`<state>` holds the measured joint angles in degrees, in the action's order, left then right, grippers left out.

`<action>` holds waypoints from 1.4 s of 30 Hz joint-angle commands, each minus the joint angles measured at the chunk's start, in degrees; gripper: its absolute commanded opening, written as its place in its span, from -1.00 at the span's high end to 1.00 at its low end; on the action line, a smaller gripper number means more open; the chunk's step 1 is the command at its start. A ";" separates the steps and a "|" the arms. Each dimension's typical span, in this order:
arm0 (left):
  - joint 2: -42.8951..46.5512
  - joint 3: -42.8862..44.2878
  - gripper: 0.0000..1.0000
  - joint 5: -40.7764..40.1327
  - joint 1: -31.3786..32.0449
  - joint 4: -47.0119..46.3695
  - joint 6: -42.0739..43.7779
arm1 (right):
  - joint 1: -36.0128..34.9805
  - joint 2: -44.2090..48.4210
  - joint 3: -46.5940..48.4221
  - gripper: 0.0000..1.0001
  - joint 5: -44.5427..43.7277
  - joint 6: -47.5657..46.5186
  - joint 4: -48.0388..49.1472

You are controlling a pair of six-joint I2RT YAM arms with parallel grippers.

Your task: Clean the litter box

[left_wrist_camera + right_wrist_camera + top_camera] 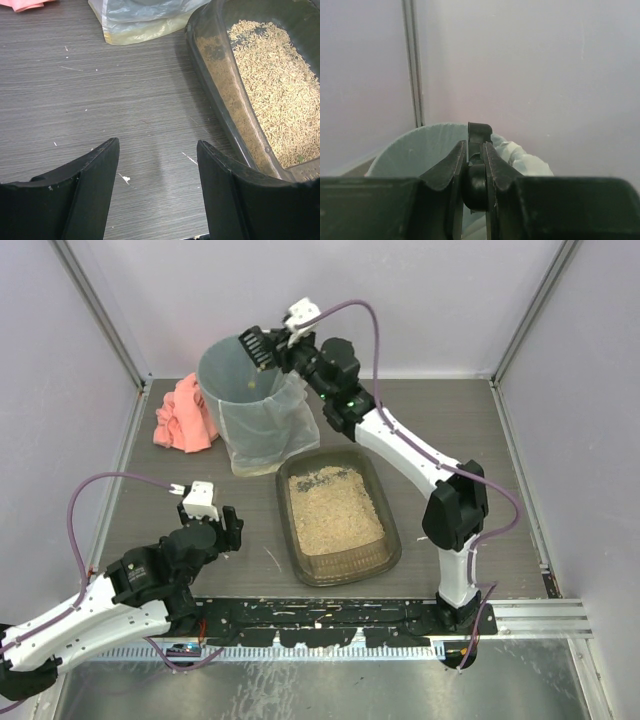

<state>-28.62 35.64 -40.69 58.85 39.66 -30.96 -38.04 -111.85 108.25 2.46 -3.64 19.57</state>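
Centre: shallow dark rounded litter box, grainy beige litter, on grey wood-grain table. Upper centre: right claw clamped on slotted scoop above round bin. Lower left: left claw gaping, empty.

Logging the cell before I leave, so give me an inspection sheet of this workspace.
Surface: grey wood-grain table, a few pale crumbs.
Job's things: litter box holds beige litter, darker patch at far end; scoop over lined bin.
Clutter: pink cloth beside bin.
Grippers: left gripper open over bare table beside litter box; right gripper shut on scoop.
Cables: purple cables loop from both wrists.
Surroundings: pale walls, metal posts.
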 commanded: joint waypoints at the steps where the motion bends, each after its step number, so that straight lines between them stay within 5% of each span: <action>1: 0.05 0.27 -0.30 -0.14 -0.09 -2.49 0.20 | -5.21 2.52 2.94 0.99 -2.45 -22.57 1.98; 9: -0.12 0.40 -0.30 -0.26 -0.14 -2.28 0.09 | -7.06 6.26 2.85 0.99 -4.30 -23.16 3.00; 14: -0.77 0.60 -0.30 -0.35 -0.14 -2.15 -0.04 | -7.22 11.96 0.17 0.99 -11.74 -14.48 2.11; 26: -6.21 3.50 -0.43 2.05 -0.13 -4.90 -1.82 | -7.22 43.67 -30.57 0.99 -25.26 3.00 -7.94; 36: -28.10 10.04 -0.45 7.27 -0.15 -16.91 -2.53 | -7.27 64.00 -52.50 0.99 -30.34 23.81 -26.10; 42: -40.27 14.28 -0.19 10.45 -0.14 -21.77 -3.60 | -7.19 65.20 -55.86 0.99 -30.28 28.50 -33.88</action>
<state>-64.66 46.22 -32.47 58.85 24.88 -33.23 -45.21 -47.29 51.81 -26.52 18.57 -9.45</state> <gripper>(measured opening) 0.626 0.222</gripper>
